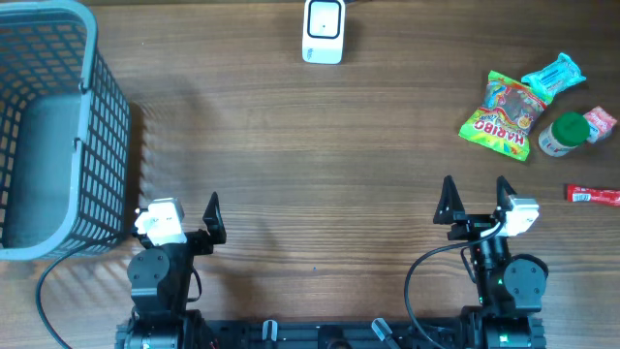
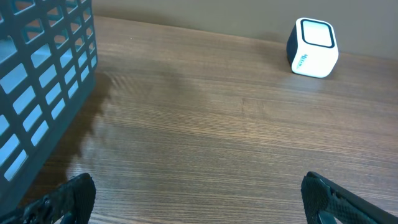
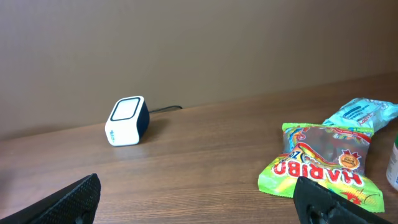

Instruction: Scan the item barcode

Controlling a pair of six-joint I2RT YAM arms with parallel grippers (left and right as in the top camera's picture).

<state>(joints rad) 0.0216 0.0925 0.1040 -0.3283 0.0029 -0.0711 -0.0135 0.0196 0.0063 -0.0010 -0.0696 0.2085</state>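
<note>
The white barcode scanner [image 1: 323,31] with a dark face stands at the table's far edge, also seen in the left wrist view [image 2: 313,48] and the right wrist view [image 3: 127,121]. Items lie at the right: a green Haribo bag [image 1: 504,116] [image 3: 323,165], a blue packet [image 1: 554,76] [image 3: 360,112], a white bottle with a green cap [image 1: 564,133] and a red sachet [image 1: 592,196]. My left gripper [image 1: 184,215] [image 2: 199,199] is open over bare wood at the near left. My right gripper [image 1: 476,199] [image 3: 199,199] is open and empty, short of the Haribo bag.
A large grey mesh basket [image 1: 48,136] [image 2: 37,93] fills the left side, right beside the left arm. A small red and white packet [image 1: 601,121] lies by the bottle. The scanner's cable runs off the far edge.
</note>
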